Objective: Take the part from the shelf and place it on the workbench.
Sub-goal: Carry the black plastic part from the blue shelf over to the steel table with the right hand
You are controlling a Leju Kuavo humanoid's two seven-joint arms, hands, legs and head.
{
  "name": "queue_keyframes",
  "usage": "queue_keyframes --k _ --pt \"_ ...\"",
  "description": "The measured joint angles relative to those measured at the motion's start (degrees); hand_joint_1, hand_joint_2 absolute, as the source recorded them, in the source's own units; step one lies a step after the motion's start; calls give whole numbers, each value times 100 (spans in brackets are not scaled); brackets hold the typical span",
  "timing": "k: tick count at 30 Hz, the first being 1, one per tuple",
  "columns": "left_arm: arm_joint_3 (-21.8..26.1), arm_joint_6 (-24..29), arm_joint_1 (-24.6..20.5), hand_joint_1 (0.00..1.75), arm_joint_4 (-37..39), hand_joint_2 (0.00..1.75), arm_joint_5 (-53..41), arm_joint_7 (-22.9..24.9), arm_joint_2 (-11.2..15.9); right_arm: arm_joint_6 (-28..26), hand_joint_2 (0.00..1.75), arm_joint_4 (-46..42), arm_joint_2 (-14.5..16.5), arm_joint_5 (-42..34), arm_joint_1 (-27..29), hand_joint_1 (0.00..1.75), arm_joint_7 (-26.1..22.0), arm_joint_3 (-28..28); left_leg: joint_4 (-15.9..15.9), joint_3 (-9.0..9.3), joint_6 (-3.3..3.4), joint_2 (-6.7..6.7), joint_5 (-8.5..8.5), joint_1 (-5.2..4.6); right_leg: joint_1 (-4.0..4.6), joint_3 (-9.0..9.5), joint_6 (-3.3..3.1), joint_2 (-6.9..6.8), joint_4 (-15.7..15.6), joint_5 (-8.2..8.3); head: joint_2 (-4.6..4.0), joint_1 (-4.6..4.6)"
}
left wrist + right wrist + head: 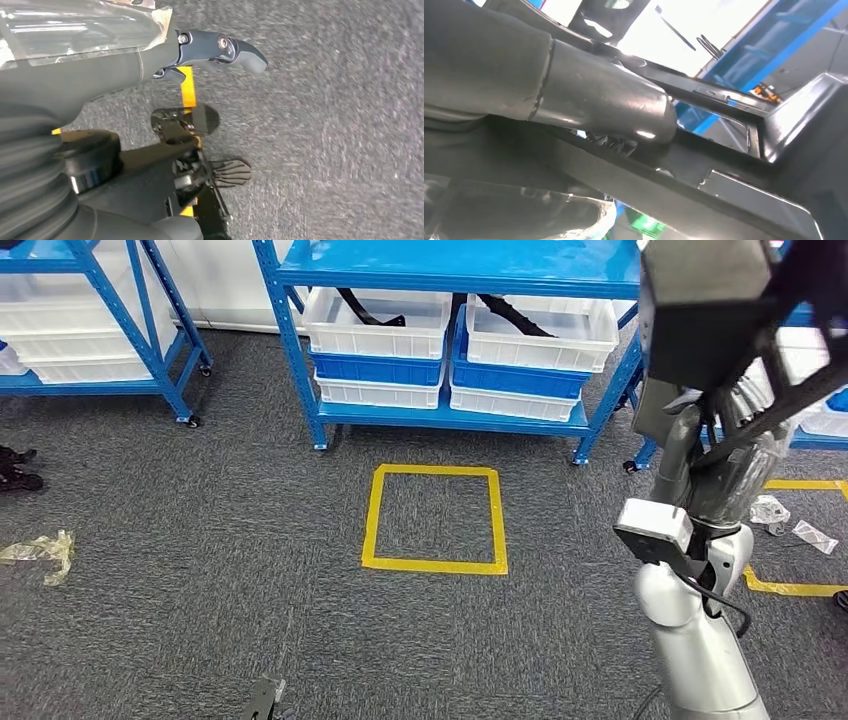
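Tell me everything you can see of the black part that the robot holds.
The part is black, matt and plastic-looking, with a broad boxy end and thin bars running from it. It is held up in the air, in front of the shelf. The right hand grips it, thumb pressed on a bar.

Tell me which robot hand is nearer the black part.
Right. The right robot hand is raised and grips the black part itself; the left robot hand hangs low over the carpet, away from it.

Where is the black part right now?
Head view: the black part is at upper right, held up by the right hand, in front of the blue shelf.
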Motion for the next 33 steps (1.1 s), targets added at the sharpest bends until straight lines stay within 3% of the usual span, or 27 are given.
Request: queue_keyframes --k 1,2,4,5,6,8,9,10,12,13,15,17,20,21,22,23,26,27,28,30,32,33 --pt "-1 2 6 0 1 175 -3 1 2 0 0 2 -8 8 29 175 5 2 -8 -59 59 13 73 -9 -14 -56 2 3 65 -92 0 12" --pt "-1 2 10 0 1 175 -5 2 3 0 0 3 -17 14 54 175 13 2 -19 -129 111 27 150 -4 -19 -141 -23 7 231 -286 0 31" --pt "-4 2 9 0 1 175 -8 4 4 0 0 4 -31 19 77 175 23 -4 -19 -293 168 42 291 -13 -26 -338 -103 14 876 -826 0 65" --pt "-5 1 9 0 1 175 -10 4 2 0 0 4 -33 18 80 175 27 -7 -18 -388 181 47 358 -21 -22 -416 -106 18 1253 -995 0 70" --pt "-7 -1 9 0 1 175 -13 4 1 0 0 4 -35 19 89 175 29 -8 -16 -487 181 52 427 -27 -18 -446 -71 21 1566 -1029 0 70" --pt "-9 -9 10 0 1 175 -17 4 -1 0 0 4 -46 44 120 175 48 -8 -10 -687 164 66 571 -31 -14 -281 62 22 1724 -763 0 71" --pt "-9 -13 10 0 1 175 -19 4 -1 0 0 4 -53 69 132 175 65 -7 -7 -773 148 72 640 -30 -14 -61 107 21 1530 -625 0 71" --pt "-9 -15 11 0 0 175 -20 4 -1 0 0 4 -60 100 137 175 82 -7 -1 -838 124 75 700 -34 -5 278 100 19 1147 -615 0 72" --pt "-10 -15 9 0 -3 175 -20 2 -4 1 0 -2 -67 164 130 175 118 -4 6 -898 65 83 799 -50 42 906 -11 20 267 -873 0 64" --pt "-11 -15 7 0 -4 175 -20 -1 -6 1 0 -4 -70 191 130 175 133 -3 -2 -906 33 89 846 -57 69 1084 -74 24 -28 -1011 0 61" --pt "-11 -14 10 0 -5 175 -20 -4 -7 2 0 -7 -79 242 146 175 165 -1 -15 -919 -35 94 909 -45 55 1113 -171 27 -189 -1052 0 59" --pt "-11 -5 23 0 -5 175 -20 -5 -3 7 0 -7 -86 284 167 175 191 2 188 -999 -96 76 683 -19 6 1100 -275 12 -201 -970 0 52" --pt "-12 24 40 0 -5 175 -20 -10 -2 11 0 -7 -87 309 192 175 203 5 1225 -1350 -167 41 -20 9 -2 1022 -361 -47 -195 -863 0 32" --pt "-12 34 48 0 -5 175 -17 -11 -3 11 0 -7 -90 309 213 175 207 6 1524 -1428 -187 36 -117 20 1 990 -354 -77 -188 -842 0 31" --pt "-11 43 56 0 -5 175 -14 -13 -3 11 0 -7 -93 309 237 175 211 7 1640 -1416 -203 39 -107 34 1 965 -345 -114 -177 -831 0 30" --pt "-12 47 62 0 -5 175 -11 -14 -3 11 0 -7 -96 310 258 175 214 9 1518 -1285 -214 51 -6 51 -4 949 -335 -154 -164 -826 0 30" --pt "-12 52 58 0 -5 175 -10 -19 -3 10 0 -7 -112 310 276 175 214 11 470 -590 -215 274 318 66 7 910 -280 -280 -102 -850 0 21" --pt "-11 53 55 0 -5 175 -11 -21 -3 10 0 -8 -120 310 276 175 215 11 253 -469 -191 346 341 51 32 902 -252 -322 -80 -862 0 23" --pt "-11 54 54 0 -5 175 -11 -22 -4 9 0 -8 -129 310 277 175 216 12 164 -438 -154 372 318 29 58 890 -223 -366 -66 -868 0 22" --pt "-13 55 57 0 -5 175 -11 -24 -3 6 0 -9 -143 311 277 175 218 15 127 -480 -62 279 330 4 84 885 -166 -459 -56 -871 0 33" --pt "-13 57 57 0 -5 175 -11 -24 -6 4 0 -9 -157 311 277 175 218 19 90 -512 26 168 369 6 68 795 -134 -378 89 -979 0 41" --pt "-13 61 55 0 -5 175 -10 -24 -8 4 0 -8 -171 311 279 175 218 19 76 -526 68 114 393 13 55 672 -145 -270 335 -1112 0 45"
